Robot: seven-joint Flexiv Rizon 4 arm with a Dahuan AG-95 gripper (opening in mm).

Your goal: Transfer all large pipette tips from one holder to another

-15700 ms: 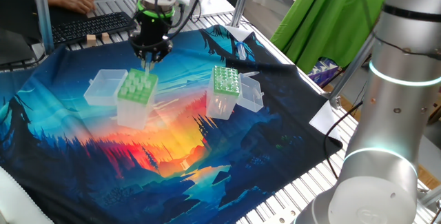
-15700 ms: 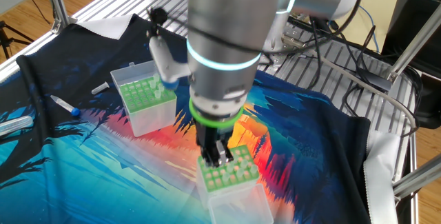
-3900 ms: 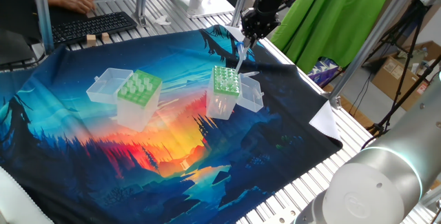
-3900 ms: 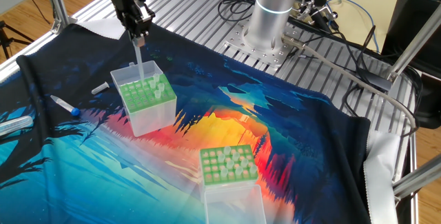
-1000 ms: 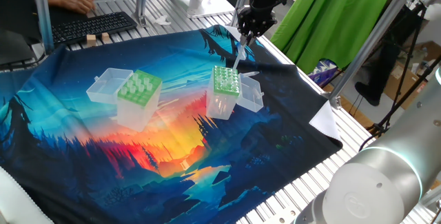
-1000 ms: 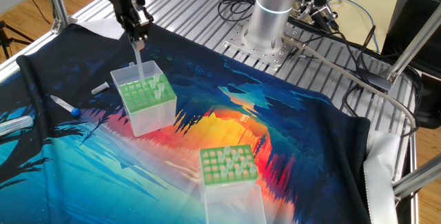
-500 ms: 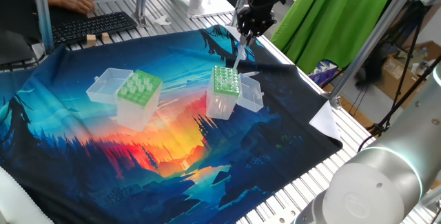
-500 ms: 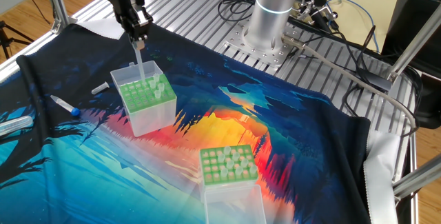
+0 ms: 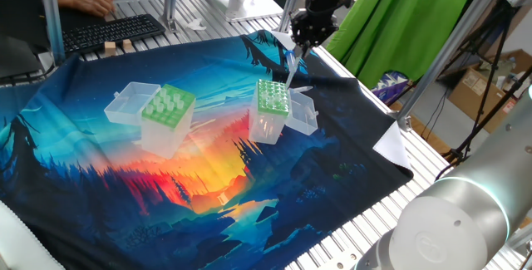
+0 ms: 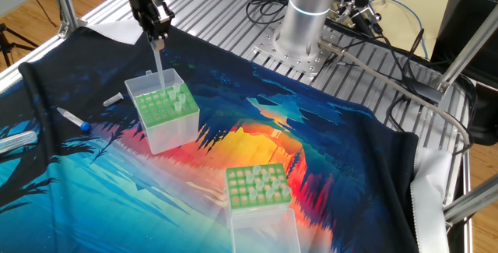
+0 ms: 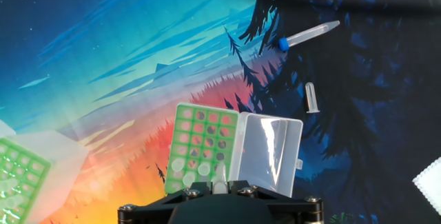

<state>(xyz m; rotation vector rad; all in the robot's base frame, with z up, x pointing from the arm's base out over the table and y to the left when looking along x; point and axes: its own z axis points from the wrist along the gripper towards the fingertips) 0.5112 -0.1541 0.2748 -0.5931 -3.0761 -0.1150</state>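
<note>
My gripper (image 9: 297, 44) (image 10: 156, 39) hangs above the narrower dark-green box (image 9: 272, 98) (image 10: 162, 107) (image 11: 202, 143), shut on one large pipette tip (image 9: 290, 66) (image 10: 159, 68). The tip points down, its end just over the box's top plate near the lid side. In the hand view the tip's wide end (image 11: 219, 180) shows between the jaws. A few tips stand in that box along one edge. The light-green wide-holed holder (image 9: 166, 104) (image 10: 258, 184) (image 11: 21, 176) stands apart with several tips in it.
Both boxes have clear lids folded open (image 11: 269, 148) (image 9: 126, 104). A blue-capped tube (image 10: 74, 118) (image 11: 306, 34) and a small clear tube (image 10: 113, 99) (image 11: 312, 96) lie on the printed cloth beside the dark-green box. A keyboard (image 9: 112, 31) sits at the back.
The gripper with the tip has risen and moved across from the light-green holder to above the dark-green box. Its grip is unchanged.
</note>
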